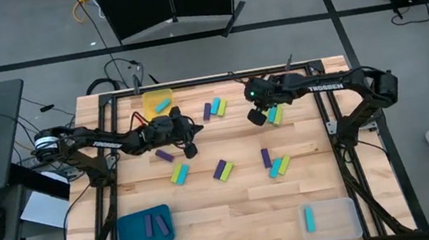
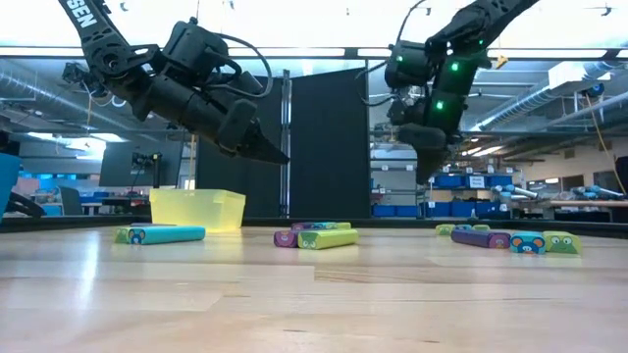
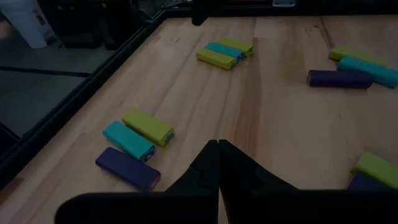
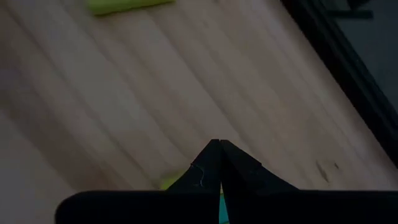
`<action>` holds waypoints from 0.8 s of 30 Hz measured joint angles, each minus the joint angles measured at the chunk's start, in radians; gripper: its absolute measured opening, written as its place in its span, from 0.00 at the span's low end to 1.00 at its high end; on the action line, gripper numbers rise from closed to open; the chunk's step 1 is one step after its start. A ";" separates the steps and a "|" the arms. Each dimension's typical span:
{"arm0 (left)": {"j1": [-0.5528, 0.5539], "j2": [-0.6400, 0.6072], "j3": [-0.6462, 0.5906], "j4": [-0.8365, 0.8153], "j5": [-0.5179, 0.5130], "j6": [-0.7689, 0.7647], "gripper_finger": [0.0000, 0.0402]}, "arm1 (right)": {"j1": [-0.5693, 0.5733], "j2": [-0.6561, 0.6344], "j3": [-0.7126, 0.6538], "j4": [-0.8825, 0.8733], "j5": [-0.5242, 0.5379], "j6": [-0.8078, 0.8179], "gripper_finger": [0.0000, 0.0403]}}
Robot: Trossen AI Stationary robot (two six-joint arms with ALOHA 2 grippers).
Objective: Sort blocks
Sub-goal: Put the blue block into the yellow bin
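Small purple, cyan and yellow-green blocks lie flat in scattered groups on the wooden table (image 1: 319,189): one trio (image 1: 214,108) by the far edge, a cyan and green pair (image 1: 275,114), a lone purple block (image 1: 164,155), and groups (image 1: 180,174), (image 1: 222,170), (image 1: 274,164) in the middle. My left gripper (image 1: 190,150) (image 3: 217,144) is shut and holds nothing, raised above the table beside the lone purple block. My right gripper (image 1: 258,119) (image 4: 217,143) is also shut with nothing in it, raised (image 2: 424,175) just left of a cyan block between two green ones.
A yellow tray (image 1: 146,102) at the far edge holds one cyan block (image 1: 163,105). A blue tray (image 1: 134,234) near the front left holds two purple blocks. A clear tray (image 1: 340,219) at the front right holds one cyan block. Bare wood lies between the front trays.
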 joint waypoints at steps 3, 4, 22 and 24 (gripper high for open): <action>0.000 0.000 0.000 0.000 0.000 -0.004 0.03 | -0.035 0.000 -0.033 0.012 -0.060 -0.011 0.04; 0.000 0.000 0.000 0.000 0.000 -0.004 0.03 | -0.042 0.000 -0.045 0.019 -0.078 -0.017 0.04; 0.000 0.000 0.000 -0.006 0.000 -0.048 0.03 | -0.064 0.001 -0.138 0.083 -0.099 0.020 0.03; 0.000 0.000 0.000 -0.006 0.000 -0.048 0.03 | -0.064 0.001 -0.138 0.083 -0.099 0.020 0.03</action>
